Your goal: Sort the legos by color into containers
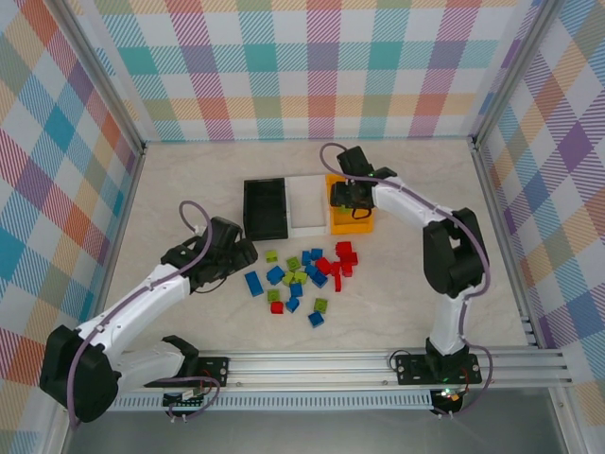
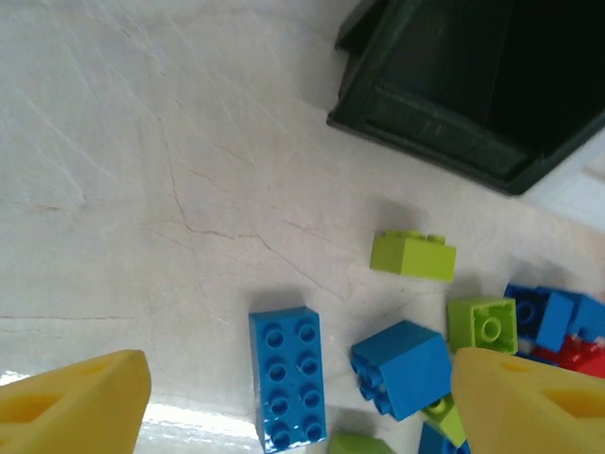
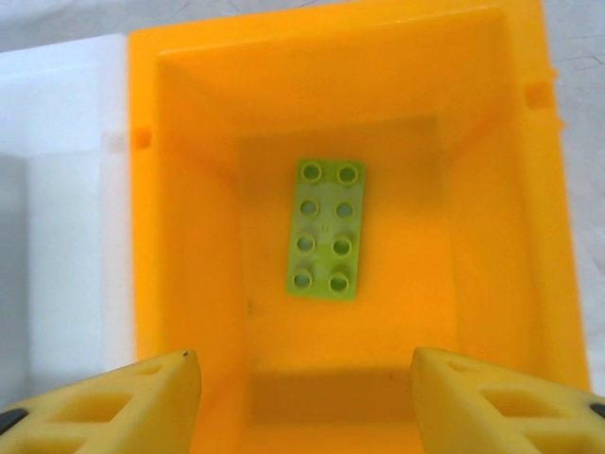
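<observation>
We are holding the right claw (image 3: 302,359) apart over the orange bin (image 3: 189,189), where a lime brick (image 3: 325,229) is lying. Our left claw (image 2: 301,364), also apart, is lining up on the blue brick (image 2: 287,378) at nine o'clock of the legos (image 1: 324,266).

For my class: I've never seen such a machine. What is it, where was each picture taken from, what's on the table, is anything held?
Two robot arms are bolted to a table. One picture looks down on both; the others come from wrist cameras, yellow fingers at the bottom. Loose blue, red and lime bricks lie before a black bin, white bin and orange bin. The left gripper is open over the bricks; the right gripper is open above the orange bin, where one lime brick lies. Nothing is held.
</observation>
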